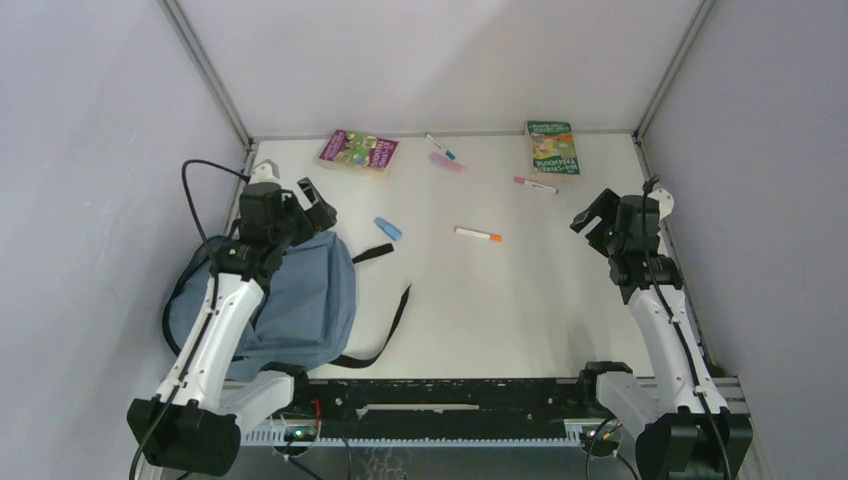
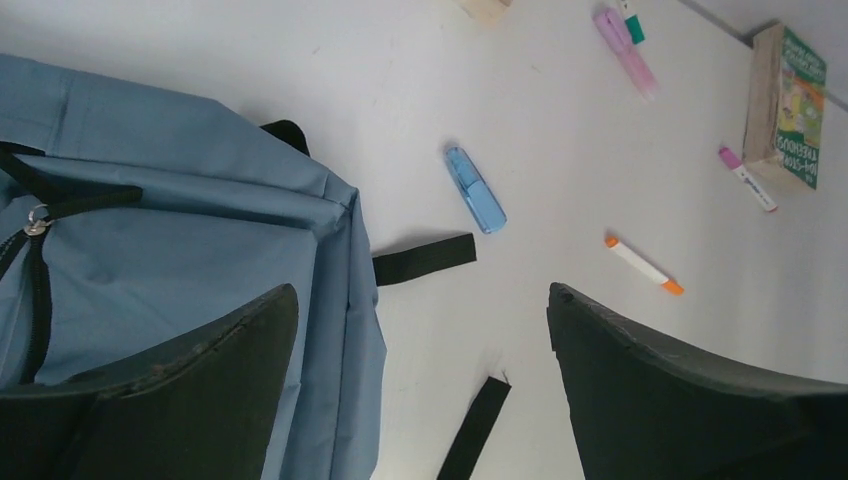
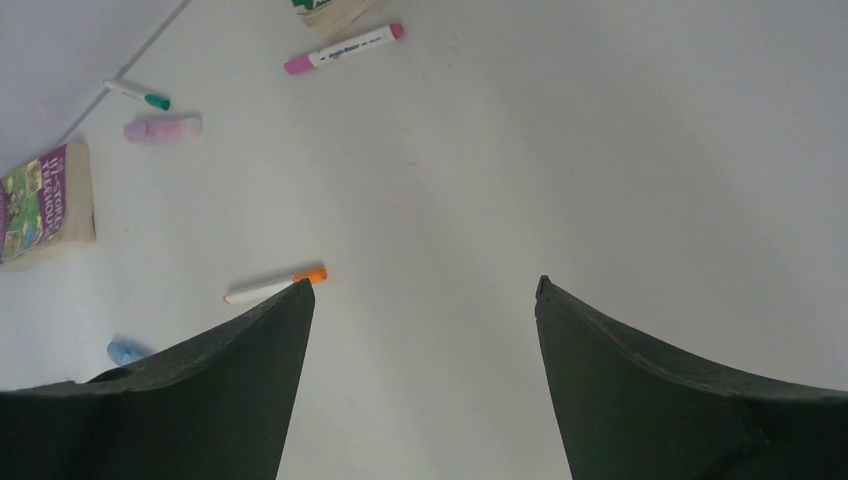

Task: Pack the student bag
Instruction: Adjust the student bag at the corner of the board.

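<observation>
Left jaws: released, above soft slate-blue fabric backpack (image 2: 180, 240); blue plastic highlighter (image 2: 475, 190), orange-capped white marker (image 2: 640, 265) ahead. Right jaws: released, open white surface (image 3: 600, 150) ahead.

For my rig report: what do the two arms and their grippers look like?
The left arm and the right arm have white links, black joints and black bases. A thin black cable loops beside the left arm; another runs along the right one. The left gripper and right gripper are black, each with two broad, dark, wedge-shaped fingers.
</observation>
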Motion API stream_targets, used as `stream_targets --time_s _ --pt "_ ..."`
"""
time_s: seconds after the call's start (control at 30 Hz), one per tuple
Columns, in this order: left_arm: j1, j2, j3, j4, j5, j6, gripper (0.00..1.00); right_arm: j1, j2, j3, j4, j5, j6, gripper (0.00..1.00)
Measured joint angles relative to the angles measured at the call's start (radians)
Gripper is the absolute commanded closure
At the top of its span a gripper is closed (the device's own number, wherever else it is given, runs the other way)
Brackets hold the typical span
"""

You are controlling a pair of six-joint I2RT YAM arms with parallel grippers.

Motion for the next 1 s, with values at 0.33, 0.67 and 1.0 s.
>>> stream_targets --time_s 0.33,0.67,1.0 --pt "-0.116 0.078 0.0 0.003 0.03 0.02 0.04 0.002 0.074 -0.001 0.013 -0.071 0.01 0.11" --pt "-0.396 0.229 0.002 0.037 -0.042 0.038 0.0 0.312 0.204 -0.042 0.104 -0.124 0.043 0.11" --pt "-0.212 0.383 0.17 -0.153 -0.261 -0.021 0.0 0.612 0.399 -0.032 0.198 -0.146 0.081 0.11"
